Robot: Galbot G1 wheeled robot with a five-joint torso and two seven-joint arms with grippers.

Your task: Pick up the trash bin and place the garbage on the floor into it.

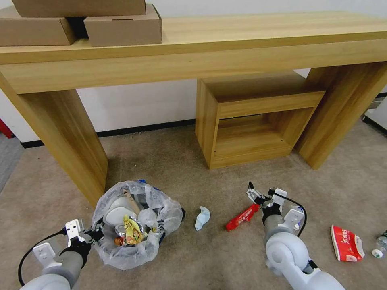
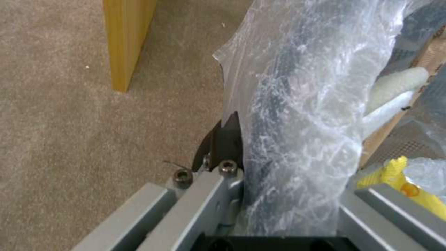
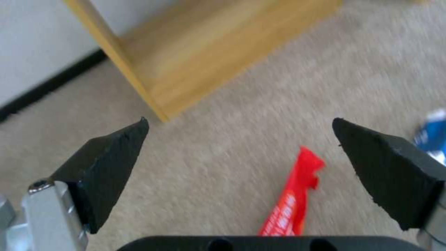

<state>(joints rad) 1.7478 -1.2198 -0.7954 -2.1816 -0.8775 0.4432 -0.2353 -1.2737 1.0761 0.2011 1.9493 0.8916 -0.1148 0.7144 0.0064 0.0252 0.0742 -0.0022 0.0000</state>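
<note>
The trash bin (image 1: 133, 245) stands on the beige floor (image 1: 193, 262) by the desk leg, its crinkled clear liner (image 2: 302, 104) bulging over the rim and holding slippers and a yellow wrapper (image 1: 131, 229). My left gripper (image 1: 94, 234) is shut on the liner-covered rim, one black pad (image 2: 225, 143) showing outside it. My right gripper (image 1: 262, 196) is open, just above the carpet beside a long red wrapper (image 1: 242, 217); it lies below the spread fingertips (image 3: 116, 157). More garbage lies around: a blue-white tissue (image 1: 202, 217), a red packet (image 1: 346, 243), and a bottle (image 1: 381, 245).
A long wooden desk (image 1: 201, 60) spans the back with cardboard boxes (image 1: 123, 26) on top. Its left leg (image 1: 68, 137) stands right behind the bin. A low open wooden cabinet (image 1: 250, 129) sits under the desk ahead of my right gripper. A blue-white piece (image 3: 434, 137) lies near the right finger.
</note>
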